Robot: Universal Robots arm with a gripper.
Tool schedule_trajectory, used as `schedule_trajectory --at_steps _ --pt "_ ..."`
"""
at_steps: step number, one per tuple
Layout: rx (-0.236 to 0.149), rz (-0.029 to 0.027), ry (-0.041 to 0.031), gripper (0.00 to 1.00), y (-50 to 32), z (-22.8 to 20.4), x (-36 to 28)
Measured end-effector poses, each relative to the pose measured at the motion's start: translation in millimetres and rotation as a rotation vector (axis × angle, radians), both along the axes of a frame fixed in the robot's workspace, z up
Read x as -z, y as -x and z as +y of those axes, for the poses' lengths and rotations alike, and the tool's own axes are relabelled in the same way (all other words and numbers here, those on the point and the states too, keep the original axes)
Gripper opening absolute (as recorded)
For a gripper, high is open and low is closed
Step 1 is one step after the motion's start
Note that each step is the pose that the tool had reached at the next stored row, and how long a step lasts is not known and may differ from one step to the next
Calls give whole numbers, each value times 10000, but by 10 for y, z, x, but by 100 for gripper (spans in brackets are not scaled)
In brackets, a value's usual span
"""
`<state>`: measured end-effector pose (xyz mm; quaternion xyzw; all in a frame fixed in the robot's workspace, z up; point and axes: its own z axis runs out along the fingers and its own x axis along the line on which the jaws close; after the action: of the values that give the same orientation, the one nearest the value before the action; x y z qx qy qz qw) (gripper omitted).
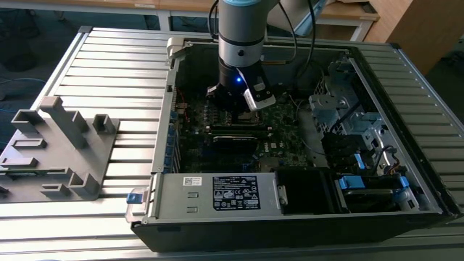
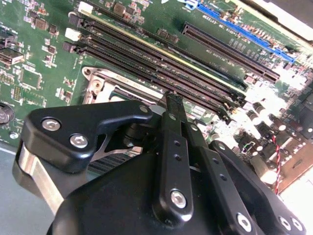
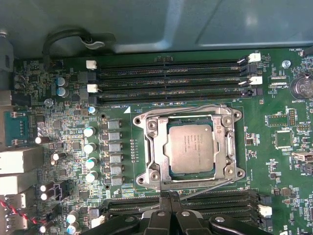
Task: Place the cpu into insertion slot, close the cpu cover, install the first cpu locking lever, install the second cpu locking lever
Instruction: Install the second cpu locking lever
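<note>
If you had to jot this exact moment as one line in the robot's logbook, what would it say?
cpu seated in insertion slot | cpu cover down around it | gripper shut at socket edge | open computer case

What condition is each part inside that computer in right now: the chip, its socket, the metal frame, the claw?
cpu: seated flat in the socket.
insertion slot: filled by the chip.
cpu cover: down around the chip.
claw: fingers together, tips at the socket's edge.
memory slots: all but one empty.
computer case: side open.

Arm (image 1: 243, 32) vertical, end effector (image 3: 168, 196) fingertips pressed together.
</note>
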<state>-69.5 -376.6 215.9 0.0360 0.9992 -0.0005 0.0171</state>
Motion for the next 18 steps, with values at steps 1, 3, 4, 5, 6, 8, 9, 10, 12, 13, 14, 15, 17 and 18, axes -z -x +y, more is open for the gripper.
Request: schedule_trajectory --at_steps 1,3,4,5,6,8,9,10,12,13,14,15,17,18 --pt "0 1 1 11 0 0 2" --pt "0 0 1 11 0 0 4" --pt "0 0 0 11 0 0 4" --pt "0 0 0 11 0 0 6" --pt "0 -2 -4 11 0 0 10" --pt "0 0 0 11 0 0 21" --pt "0 0 0 11 0 0 28" --pt "1 0 0 11 1 0 33" --pt "0 1 2 11 3 -1 36" --pt "1 2 3 11 3 -1 36" --pt "0 1 2 11 3 0 36" --pt "0 0 1 11 9 0 37" --pt "0 0 0 11 14 0 37" --pt "0 0 0 11 15 0 38"
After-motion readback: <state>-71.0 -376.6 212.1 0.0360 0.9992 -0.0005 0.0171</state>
